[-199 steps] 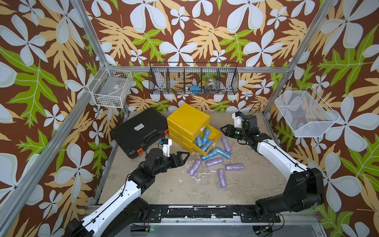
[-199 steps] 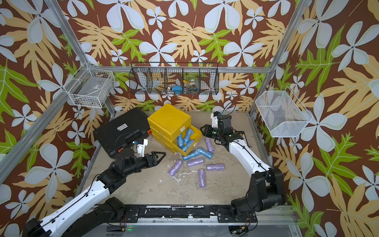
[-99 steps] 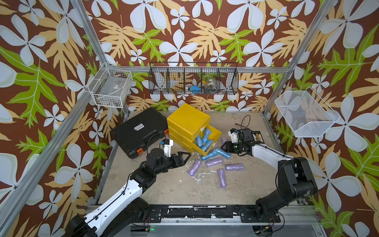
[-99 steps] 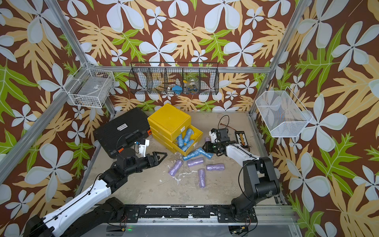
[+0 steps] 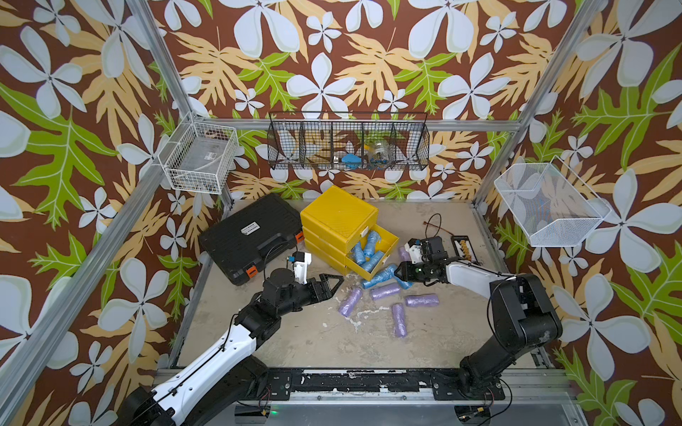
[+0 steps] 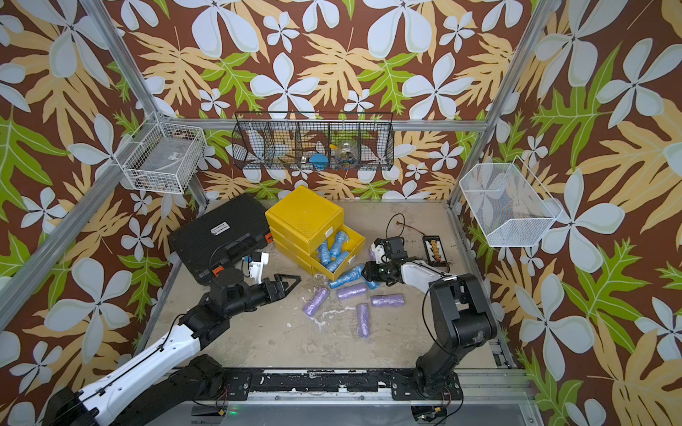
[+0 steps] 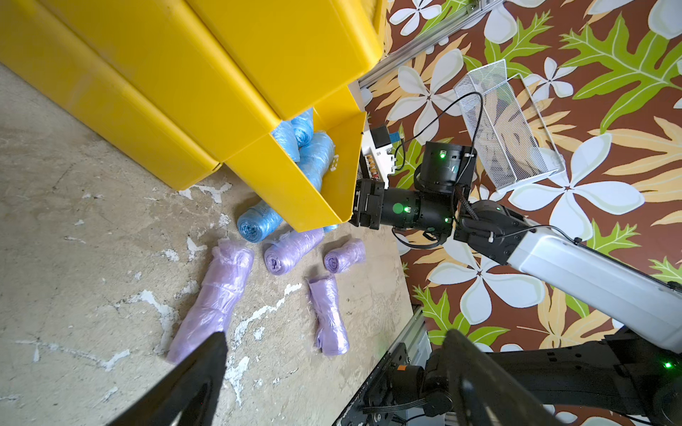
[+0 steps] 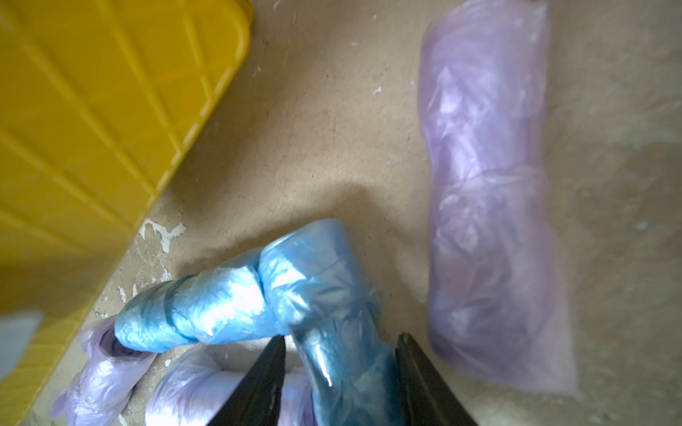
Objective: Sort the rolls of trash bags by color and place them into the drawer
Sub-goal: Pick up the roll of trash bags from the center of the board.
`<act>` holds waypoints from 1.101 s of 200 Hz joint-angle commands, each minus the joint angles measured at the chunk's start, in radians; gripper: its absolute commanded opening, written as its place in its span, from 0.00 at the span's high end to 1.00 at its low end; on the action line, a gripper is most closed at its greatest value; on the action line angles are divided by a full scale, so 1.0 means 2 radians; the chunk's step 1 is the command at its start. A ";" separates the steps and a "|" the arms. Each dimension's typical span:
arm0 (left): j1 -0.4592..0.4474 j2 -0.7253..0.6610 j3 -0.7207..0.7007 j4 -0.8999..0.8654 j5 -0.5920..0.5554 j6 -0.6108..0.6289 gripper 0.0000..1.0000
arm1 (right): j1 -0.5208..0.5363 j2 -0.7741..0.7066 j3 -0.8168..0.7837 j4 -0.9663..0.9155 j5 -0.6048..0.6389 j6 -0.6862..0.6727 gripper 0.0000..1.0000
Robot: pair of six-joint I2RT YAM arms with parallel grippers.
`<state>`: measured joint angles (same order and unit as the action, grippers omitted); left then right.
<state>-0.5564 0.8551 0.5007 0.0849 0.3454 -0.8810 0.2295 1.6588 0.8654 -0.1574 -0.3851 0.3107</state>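
The right gripper [image 8: 341, 343] straddles a blue roll [image 8: 332, 295] lying on the floor [image 5: 295, 332] beside the yellow drawer [image 5: 386, 240]; whether it squeezes, I cannot tell. The left gripper [image 5: 337, 286] hangs spread wide and empty near the lilac rolls [image 5: 385, 292]; other blue rolls [image 5: 365, 250] fill the drawer

**Work cell enclosure: walls, frame, worktop and lighting.**

Three walls [image 5: 332, 73] carry brown wallpaper printed with large white flowers and green and tan leaves. Aluminium posts [image 5: 166, 66] rise from the worktop's two back corners, joined by a horizontal beam [image 5: 461, 126] along the back wall. The worktop [image 5: 295, 343] is beige and stone-like, scuffed, with chipped white patches near its middle. A black wire basket [image 5: 288, 147] of five compartments hangs at the beam, above the back edge. A white wire basket [image 5: 192, 180] hangs above the back-left corner. A white mesh basket [image 5: 553, 228], tilted, hangs on the right wall, above the right edge. Light is even and soft, with faint shadows.
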 commanded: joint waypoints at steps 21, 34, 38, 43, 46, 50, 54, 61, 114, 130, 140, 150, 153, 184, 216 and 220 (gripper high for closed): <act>0.001 0.001 -0.001 0.016 0.003 0.006 0.03 | 0.009 -0.003 -0.016 0.006 0.020 0.008 0.53; 0.001 0.008 0.013 0.003 -0.005 0.018 0.01 | 0.009 -0.002 -0.021 0.009 0.021 0.010 0.56; 0.001 0.011 0.018 -0.004 -0.008 0.023 0.01 | 0.010 -0.002 -0.022 0.009 0.021 0.010 0.58; 0.001 0.016 0.028 -0.014 -0.013 0.032 0.00 | 0.010 0.000 -0.023 0.009 0.021 0.010 0.61; 0.002 0.019 0.034 -0.019 -0.017 0.036 0.00 | 0.010 0.001 -0.023 0.010 0.021 0.011 0.63; 0.002 0.024 0.043 -0.028 -0.021 0.044 0.00 | 0.010 0.002 -0.024 0.009 0.021 0.011 0.65; 0.002 0.029 0.054 -0.035 -0.027 0.051 0.00 | 0.010 0.002 -0.025 0.009 0.022 0.012 0.67; 0.002 0.039 0.072 -0.049 -0.036 0.064 0.00 | 0.010 0.001 -0.026 0.009 0.025 0.013 0.72; 0.002 0.142 0.218 -0.134 -0.131 0.147 0.00 | 0.006 -0.059 -0.017 -0.018 0.047 0.023 0.84; 0.002 0.177 0.257 -0.147 -0.159 0.166 0.00 | -0.004 -0.085 -0.008 -0.032 0.048 0.026 0.86; 0.002 0.198 0.282 -0.155 -0.172 0.176 0.00 | -0.011 -0.103 -0.002 -0.040 0.051 0.029 0.87; 0.002 0.216 0.304 -0.161 -0.184 0.182 0.00 | -0.016 -0.121 0.005 -0.049 0.052 0.031 0.87; 0.002 0.221 0.310 -0.163 -0.187 0.185 0.00 | -0.016 -0.126 0.007 -0.051 0.052 0.032 0.87; 0.002 0.257 0.364 -0.187 -0.246 0.217 0.00 | -0.016 -0.164 0.045 -0.068 0.019 0.049 0.87; 0.002 0.289 0.415 -0.219 -0.314 0.259 0.00 | 0.010 -0.169 0.090 -0.060 -0.010 0.091 0.87; 0.003 0.294 0.420 -0.222 -0.320 0.263 0.00 | 0.016 -0.167 0.095 -0.056 -0.013 0.098 0.87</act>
<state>-0.5545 1.4052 1.2865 -0.2955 -0.1535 -0.4500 0.2199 1.3228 1.0084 -0.2855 -0.3500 0.4240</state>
